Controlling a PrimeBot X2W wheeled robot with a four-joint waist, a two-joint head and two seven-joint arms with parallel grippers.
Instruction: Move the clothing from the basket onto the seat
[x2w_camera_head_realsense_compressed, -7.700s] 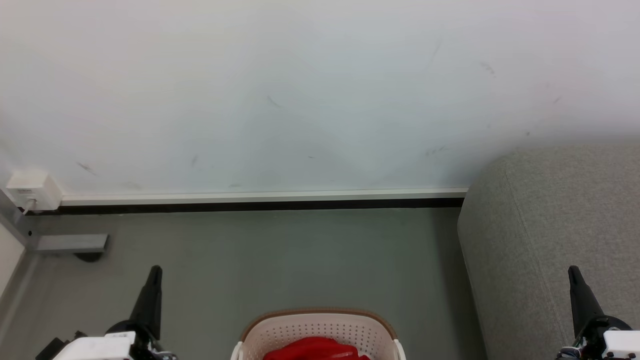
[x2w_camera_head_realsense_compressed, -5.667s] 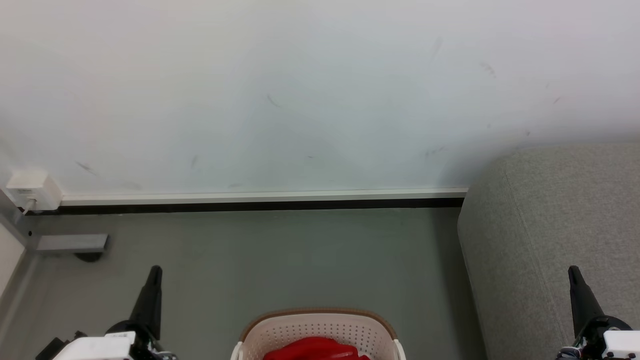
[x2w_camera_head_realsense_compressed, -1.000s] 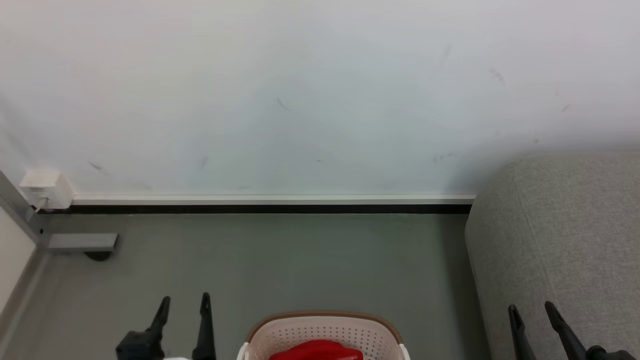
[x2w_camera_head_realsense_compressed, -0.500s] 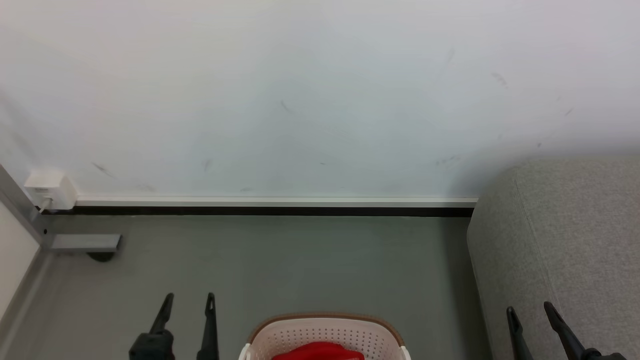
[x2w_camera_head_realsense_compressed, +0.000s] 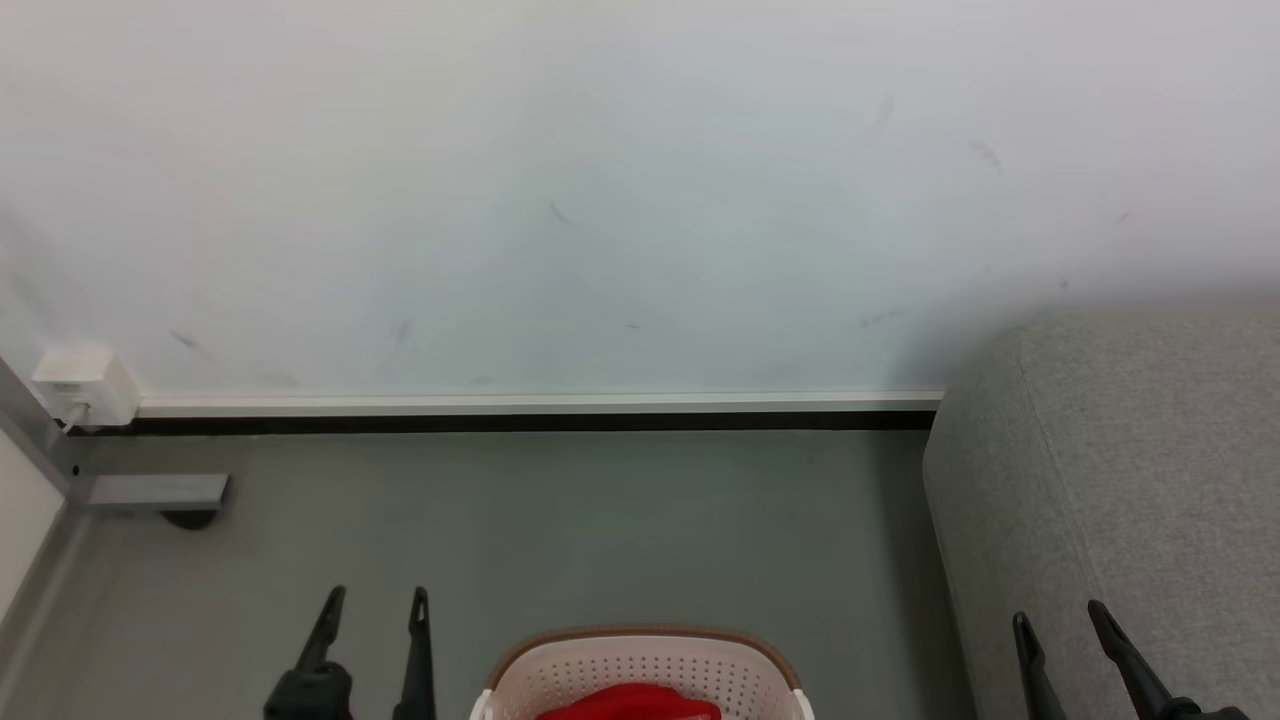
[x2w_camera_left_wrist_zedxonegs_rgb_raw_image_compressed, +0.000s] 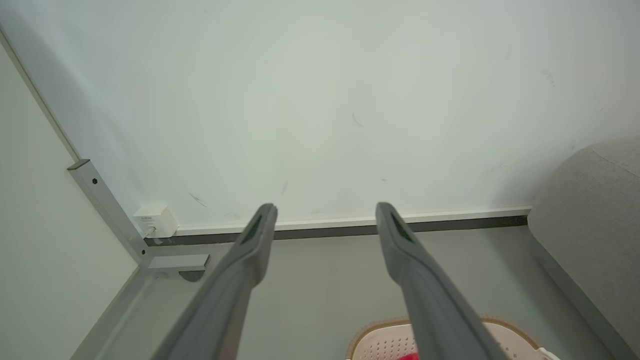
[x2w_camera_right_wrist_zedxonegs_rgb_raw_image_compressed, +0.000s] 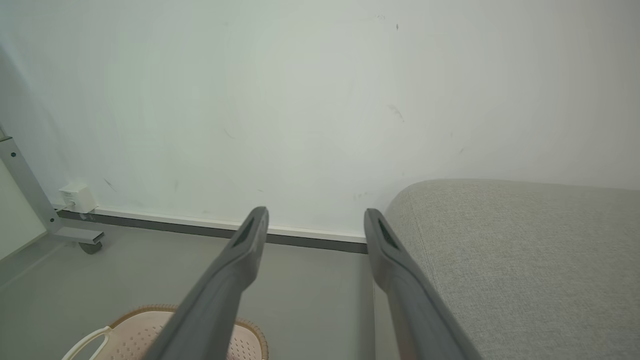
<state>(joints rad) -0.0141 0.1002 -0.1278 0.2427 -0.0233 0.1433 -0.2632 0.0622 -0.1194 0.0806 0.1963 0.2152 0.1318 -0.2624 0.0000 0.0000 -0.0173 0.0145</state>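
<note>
While the clothing (x2w_camera_head_realsense_compressed: 630, 703) lies inside the basket (x2w_camera_head_realsense_compressed: 640, 634), showing as a red heap below the brown rim, I record the transfer as not yet begun. The seat (x2w_camera_head_realsense_compressed: 1130, 480) stands to the right of the basket, apart from it across a strip of grey floor, and its visible part bears nothing.

My left gripper (x2w_camera_head_realsense_compressed: 379, 595) hangs just left of the basket, jaws spread wide and empty. My right gripper (x2w_camera_head_realsense_compressed: 1057, 612) hangs well to the right of the basket, before the seat's rounded end, likewise spread and holding nothing. Neither touches basket or garment.

Judgement: the step in hand is the approach before the first pick. The next move calls for bringing one gripper over the basket's rim, lowering it inside the perforated wall, and closing on a raised fold of fabric rather than on plastic. Much of the garment lies below the head view's edge, so a downward tilt should come first.

Writing: none legible. A small white box (x2w_camera_left_wrist_zedxonegs_rgb_raw_image_compressed: 155, 219) on the wall, beyond the basket and far to its left, carries a mark too small to read. I find no brand on basket or seat.
</note>
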